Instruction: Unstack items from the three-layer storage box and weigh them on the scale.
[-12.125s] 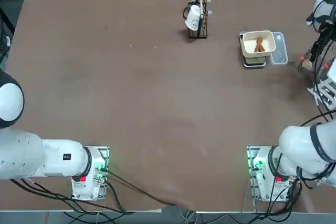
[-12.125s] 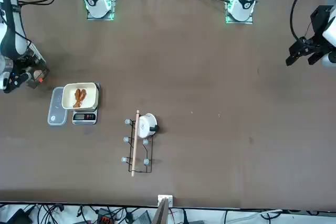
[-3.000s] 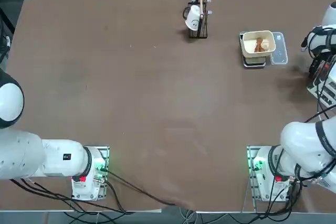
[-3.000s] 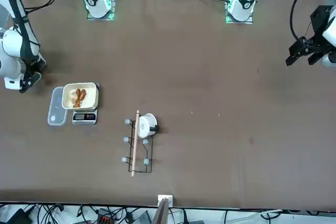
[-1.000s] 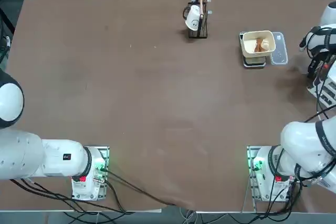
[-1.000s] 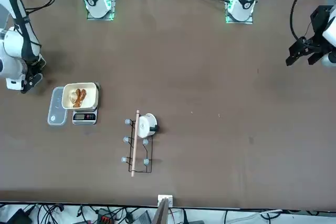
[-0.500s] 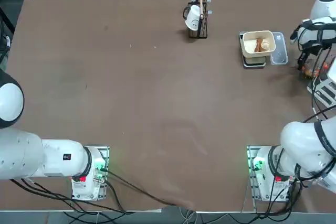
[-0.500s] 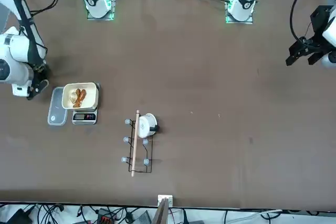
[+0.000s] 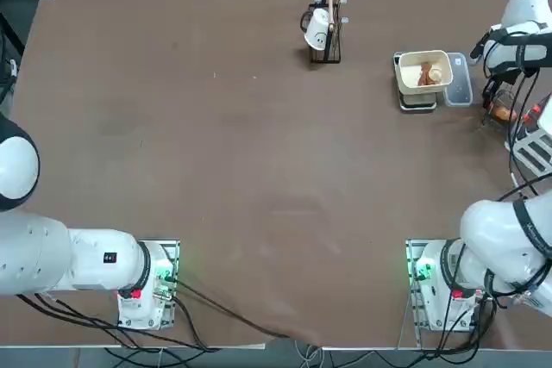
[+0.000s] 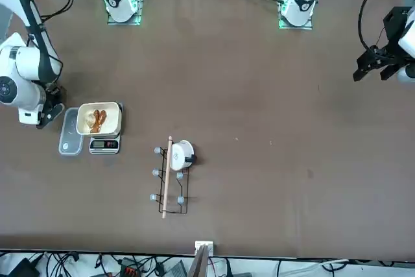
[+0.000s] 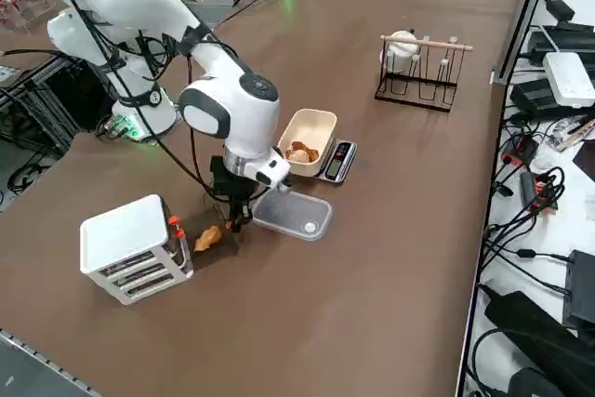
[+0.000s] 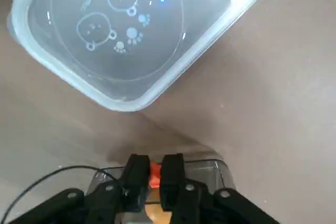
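My right gripper [image 11: 237,220] hangs low between the storage box [image 11: 125,234] and the translucent plate [image 11: 293,216]. In the right wrist view its fingers [image 12: 137,174] are shut on a red-orange handle [image 12: 155,174] of a clear drawer [image 12: 210,169]. An orange-tan lump [image 11: 208,237] shows just under the gripper, beside the box. The cream bowl [image 9: 424,58] sits on the dark scale [image 9: 417,102] and holds brown and cream lumps [image 9: 427,75]. The plate [image 9: 459,84] lies right next to the scale. In the top view the gripper [image 9: 498,102] is just off the plate's edge.
A black wire stand [image 9: 326,23] with a white cup stands at the far side, left of the scale. The storage box [image 9: 533,154] sits at the table's right edge. Cables and equipment lie beyond the far edge.
My right arm has come down and shifted a little from the storage box toward the scale and plate, and the orange-tan lump has come along under the gripper. Bowl and scale have stayed put.
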Controlling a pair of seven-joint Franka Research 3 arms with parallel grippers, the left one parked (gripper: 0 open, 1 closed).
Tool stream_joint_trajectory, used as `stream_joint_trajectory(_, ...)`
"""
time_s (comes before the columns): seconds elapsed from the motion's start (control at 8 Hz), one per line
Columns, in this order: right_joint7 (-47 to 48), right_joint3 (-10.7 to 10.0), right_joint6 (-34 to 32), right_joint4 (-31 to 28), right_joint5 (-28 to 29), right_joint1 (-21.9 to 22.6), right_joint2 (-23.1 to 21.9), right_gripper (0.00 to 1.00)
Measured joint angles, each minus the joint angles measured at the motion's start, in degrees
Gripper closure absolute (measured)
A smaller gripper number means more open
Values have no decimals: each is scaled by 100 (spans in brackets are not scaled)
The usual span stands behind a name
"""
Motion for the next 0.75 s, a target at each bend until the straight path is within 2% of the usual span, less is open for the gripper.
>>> stream_joint_trajectory(0.12, 1, 29, 0, 32, 7, 7, 7, 78)
stream_joint_trajectory(0.38, 23, 154, -314, 210, 132, 46, -6, 42)
stream_joint_trajectory(0.62, 2, 350, -1313, 622, 479, 61, -123, 3)
stream_joint_trajectory(0.75, -141, 380, -1666, 748, 513, 56, -272, 0)
